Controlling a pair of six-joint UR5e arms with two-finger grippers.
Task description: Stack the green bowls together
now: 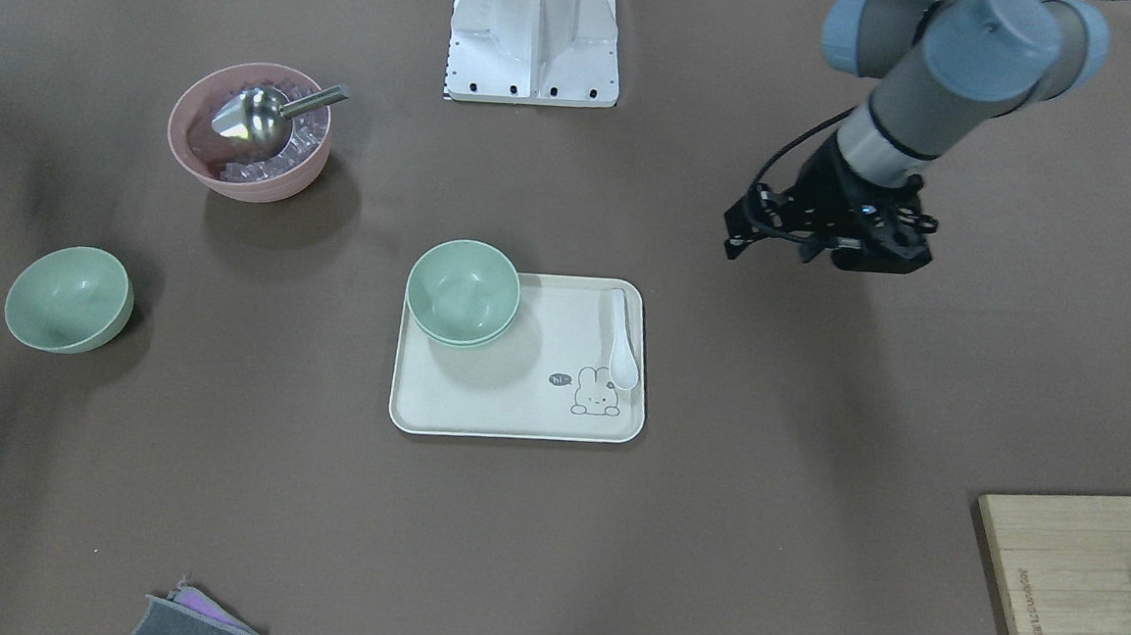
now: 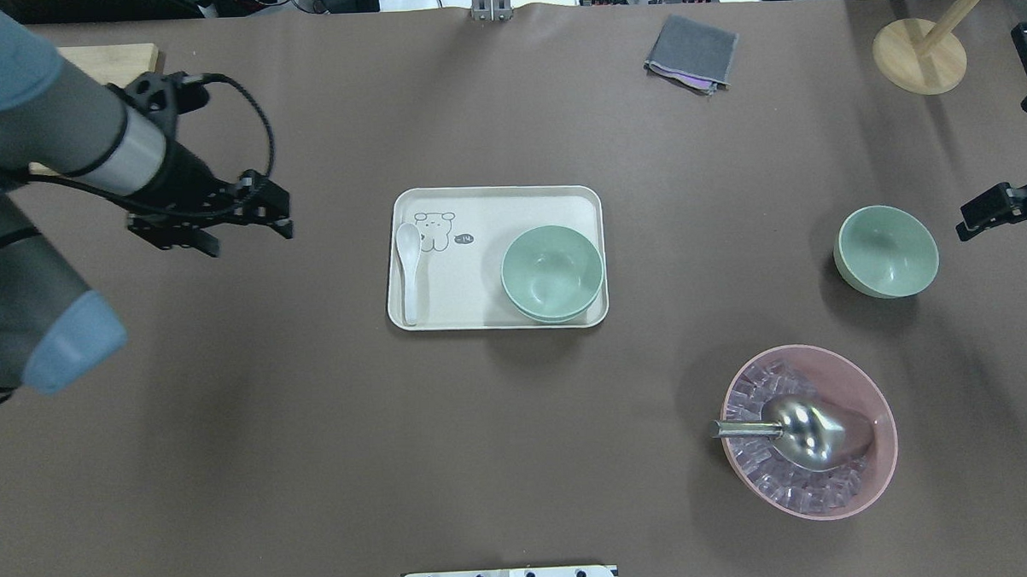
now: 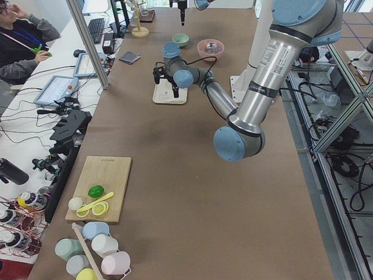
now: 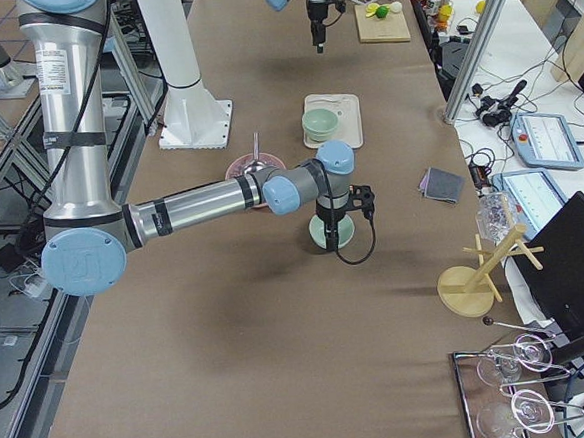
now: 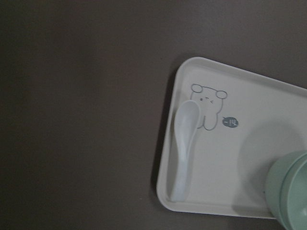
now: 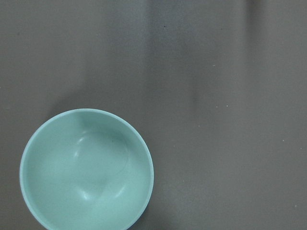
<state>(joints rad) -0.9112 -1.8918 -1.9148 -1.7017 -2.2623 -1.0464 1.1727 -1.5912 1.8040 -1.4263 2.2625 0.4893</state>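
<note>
Front view: nested green bowls [image 1: 462, 292] on tray [image 1: 521, 403] at centre; lone green bowl [image 1: 69, 299] far left; left gripper [image 1: 825, 245] upper right, grip unreadable.
Overhead: right gripper [image 2: 993, 210] at right edge beside lone bowl, grip unreadable; likely hazard, rim nudged, bowl skidding.
Right wrist: bowl lower left, off-centre; possible lopsided pinch.
Left wrist: spoon [image 5: 183, 148] left, stack lower right near tray edge; possible tipping on drop.

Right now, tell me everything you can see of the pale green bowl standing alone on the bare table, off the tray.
The small round pale mint-green bowl looks like smooth matte plastic, plain, with no pattern. It stands upright, mouth up, and empty, alone on the brown table, on the robot's right, apart from the cream tray and the pink bowl of clear cubes. Only the table touches it.
</note>
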